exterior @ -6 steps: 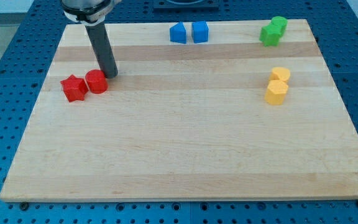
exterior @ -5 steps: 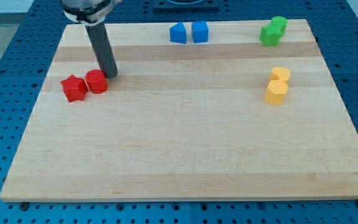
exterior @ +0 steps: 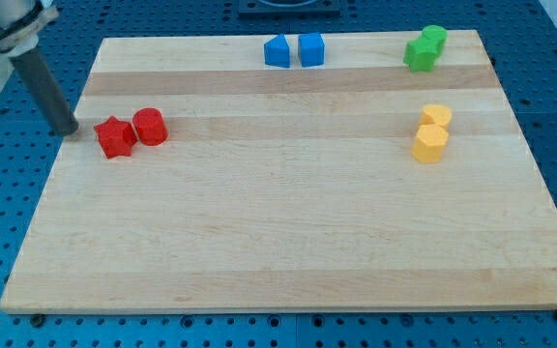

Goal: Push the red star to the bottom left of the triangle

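Note:
The red star (exterior: pixel 114 136) lies near the board's left edge, touching a red cylinder (exterior: pixel 150 127) on its right. The blue triangle (exterior: pixel 277 50) sits at the view's top, centre, beside another blue block (exterior: pixel 311 48). My tip (exterior: pixel 69 130) stands at the board's left edge, a short gap to the left of the red star and not touching it. The rod leans up toward the view's top left.
Two green blocks (exterior: pixel 424 46) sit together at the top right. Two yellow blocks (exterior: pixel 433 131) sit together at the right, one above the other. The wooden board (exterior: pixel 278 242) lies on a blue perforated table.
My tip has moved left, from just above and right of the red cylinder to the left side of the red star. No block has moved.

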Tool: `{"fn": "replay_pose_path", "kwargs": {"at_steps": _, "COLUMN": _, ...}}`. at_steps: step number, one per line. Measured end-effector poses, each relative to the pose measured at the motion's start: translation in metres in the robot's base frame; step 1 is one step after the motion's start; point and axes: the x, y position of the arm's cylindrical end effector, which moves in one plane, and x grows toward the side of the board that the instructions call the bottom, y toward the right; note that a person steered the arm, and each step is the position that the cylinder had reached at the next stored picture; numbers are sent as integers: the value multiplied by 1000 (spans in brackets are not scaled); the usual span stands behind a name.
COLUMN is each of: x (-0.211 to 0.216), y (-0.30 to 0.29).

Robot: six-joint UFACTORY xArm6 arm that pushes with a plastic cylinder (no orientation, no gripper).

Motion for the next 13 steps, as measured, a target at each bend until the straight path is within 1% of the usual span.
{"fn": "replay_pose_path", "kwargs": {"at_steps": 1, "x": 34, "y": 2}}
{"fn": "replay_pose_path", "kwargs": {"at_steps": 2, "x": 34, "y": 19}}
{"fn": "replay_pose_path", "kwargs": {"at_steps": 4, "x": 8, "y": 87}}
{"fn": "replay_pose_path", "kwargs": {"at_steps": 5, "x": -14, "y": 110}}
{"fn": "replay_pose_path", "kwargs": {"at_steps": 6, "x": -43, "y": 119}}
{"fn": "replay_pose_path", "kwargs": {"at_steps": 8, "x": -88, "y": 166}}
{"fn": "replay_pose_path", "kwargs": {"at_steps": 10, "x": -121, "y": 171}}
{"fn": "replay_pose_path", "kwargs": {"at_steps": 12, "x": -145, "y": 177}}
{"fn": "replay_pose_path", "kwargs": {"at_steps": 13, "x": -146, "y": 200}}
